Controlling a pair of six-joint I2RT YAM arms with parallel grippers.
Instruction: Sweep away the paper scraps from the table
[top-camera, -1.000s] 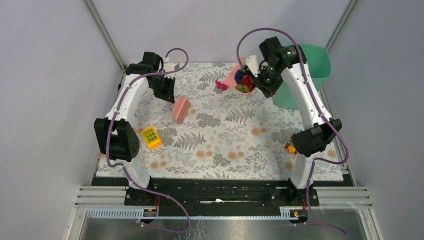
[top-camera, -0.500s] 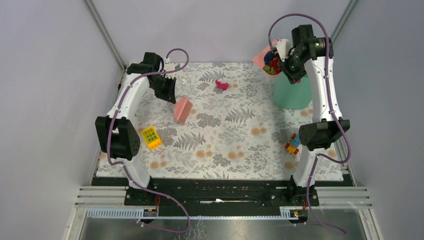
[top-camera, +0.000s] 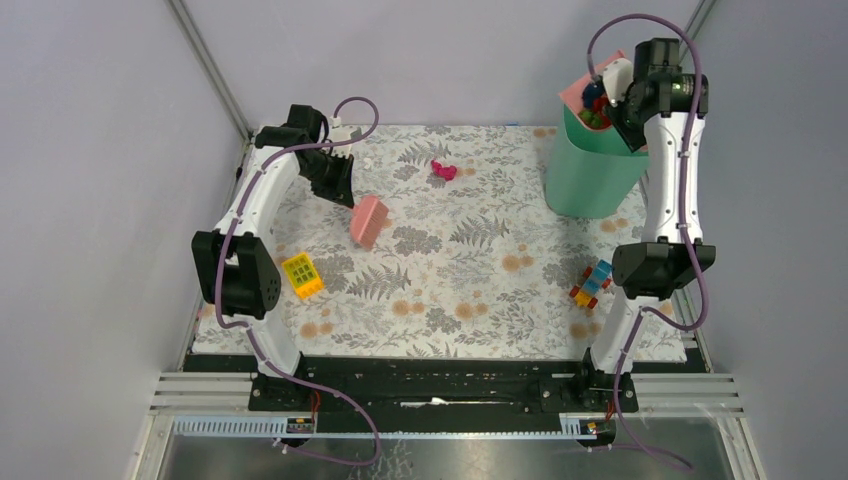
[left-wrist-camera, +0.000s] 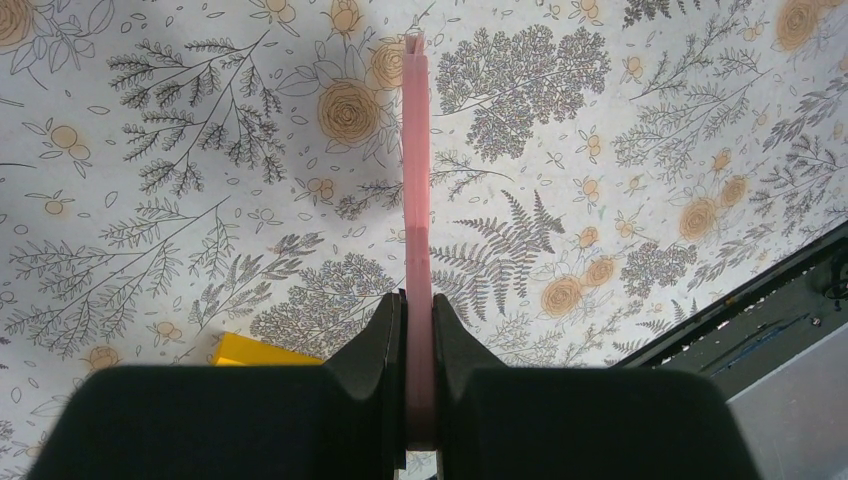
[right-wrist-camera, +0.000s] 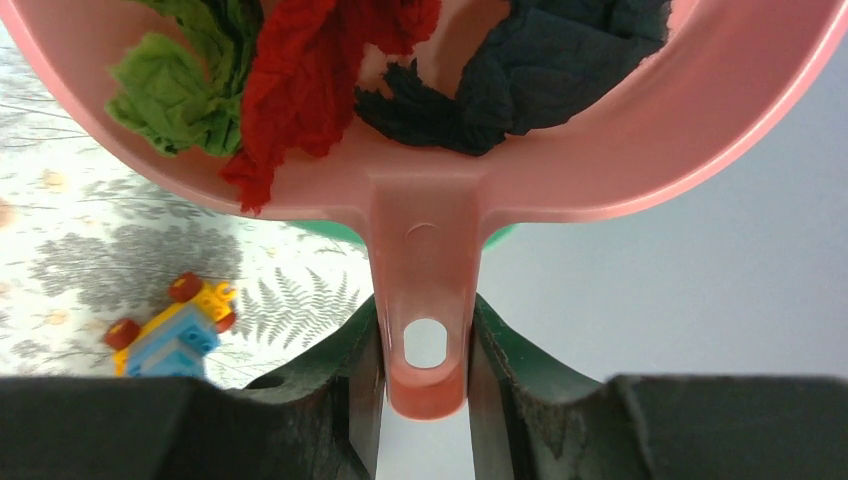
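Most of the paper scraps (right-wrist-camera: 300, 80) are off the table (top-camera: 470, 290). A green, a red and a dark blue wad lie in the bowl of the pink dustpan (right-wrist-camera: 425, 250), which is held in the air over the mouth of the green bin (top-camera: 590, 170) at the table's far right corner. One magenta wad (top-camera: 443, 170) lies on the cloth near the far edge, about midway along it and well apart from both arms.

The right gripper (right-wrist-camera: 425, 340) has its jaws closed narrowly on the dustpan's handle, one on each side of the hanging hole. The pan looks roughly level in the wrist view, so the load does not appear to have been tipped out yet.

The left gripper (left-wrist-camera: 418, 310) is clamped tight on the thin handle of a pink brush (left-wrist-camera: 418, 200), which is held low over the far left part of the table. Whether the bristles touch the cloth cannot be told.

A yellow brick (top-camera: 302, 275) sits near the left edge and a toy vehicle (top-camera: 592, 284) near the right edge. Neither is scrap.

As a judgement, the task is well along. What is left is emptying the pan into the bin, then brushing up the magenta wad and binning it too.
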